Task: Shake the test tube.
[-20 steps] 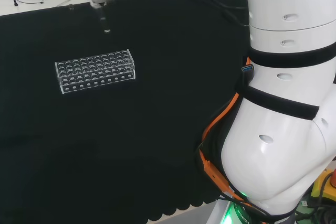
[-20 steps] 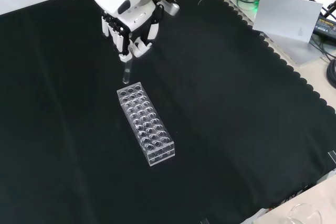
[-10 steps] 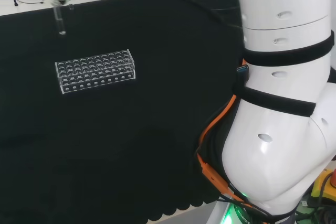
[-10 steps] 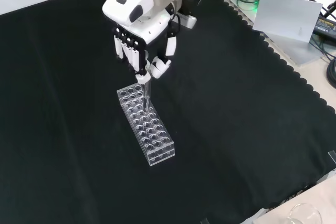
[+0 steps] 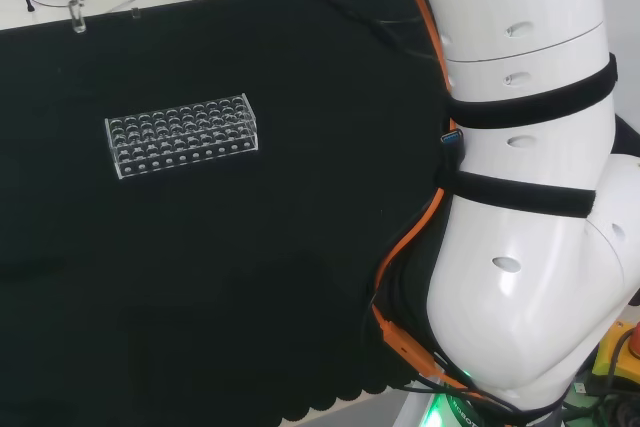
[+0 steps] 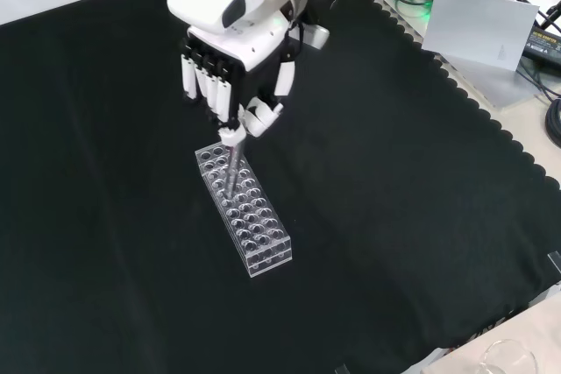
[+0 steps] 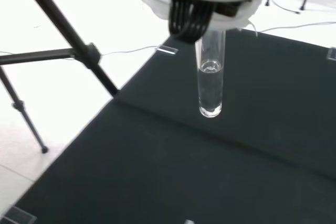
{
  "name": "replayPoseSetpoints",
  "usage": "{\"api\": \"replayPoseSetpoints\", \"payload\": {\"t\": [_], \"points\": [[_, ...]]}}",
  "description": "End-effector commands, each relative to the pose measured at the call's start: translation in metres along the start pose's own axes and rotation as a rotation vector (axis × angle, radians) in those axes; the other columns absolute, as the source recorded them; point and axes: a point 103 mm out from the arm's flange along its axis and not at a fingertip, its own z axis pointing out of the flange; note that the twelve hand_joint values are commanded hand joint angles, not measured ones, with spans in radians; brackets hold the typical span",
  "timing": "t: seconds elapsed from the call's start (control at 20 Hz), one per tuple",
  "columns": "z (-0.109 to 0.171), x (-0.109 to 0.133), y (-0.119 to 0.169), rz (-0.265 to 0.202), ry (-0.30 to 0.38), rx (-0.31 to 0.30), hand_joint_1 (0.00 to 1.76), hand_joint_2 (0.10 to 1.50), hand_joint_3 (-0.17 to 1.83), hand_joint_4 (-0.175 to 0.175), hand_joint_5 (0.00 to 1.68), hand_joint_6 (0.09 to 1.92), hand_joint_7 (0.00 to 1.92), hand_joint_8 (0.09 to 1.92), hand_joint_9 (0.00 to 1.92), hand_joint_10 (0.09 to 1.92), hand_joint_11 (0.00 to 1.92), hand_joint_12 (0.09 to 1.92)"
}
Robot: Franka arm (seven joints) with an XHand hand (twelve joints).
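Hand [image 6: 235, 50] pinches test tube [image 7: 210, 82] at its fingertips; tube hangs below, above rack [image 6: 244, 206].

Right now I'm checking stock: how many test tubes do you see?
1: the test tube pinched in the hand, above the rack. The rack's holes look empty; clear glass could hide.
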Motion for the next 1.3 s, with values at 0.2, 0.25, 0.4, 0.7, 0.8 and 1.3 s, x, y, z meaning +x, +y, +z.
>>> {"api": "replayPoseSetpoints", "payload": {"t": [0.2,0.25,0.4,0.7,0.8,1.3], "points": [[0.056,-0.187,-0.096,0.324,-0.226,0.205,1.33,0.67,0.6,-0.175,1.36,0.18,1.39,0.71,1.55,0.88,1.26,1.17],[0.055,-0.192,-0.099,0.35,-0.245,0.219,1.33,0.67,0.6,-0.175,1.36,0.18,1.39,0.71,1.55,0.88,1.26,1.17],[0.051,-0.205,-0.104,0.387,-0.229,0.202,1.33,0.67,0.6,-0.175,1.36,0.18,1.39,0.71,1.55,0.88,1.26,1.17],[0.045,-0.174,-0.091,0.327,-0.108,0.146,1.33,0.67,0.6,-0.175,1.36,0.18,1.39,0.71,1.55,0.88,1.26,1.17],[0.044,-0.142,-0.078,0.286,-0.041,0.137,1.33,0.67,0.6,-0.175,1.36,0.18,1.39,0.71,1.55,0.88,1.26,1.17],[0.042,-0.035,-0.044,0.078,0.114,0.104,1.33,0.67,0.6,-0.175,1.36,0.17,1.39,0.71,1.55,0.88,1.26,1.17]]}}
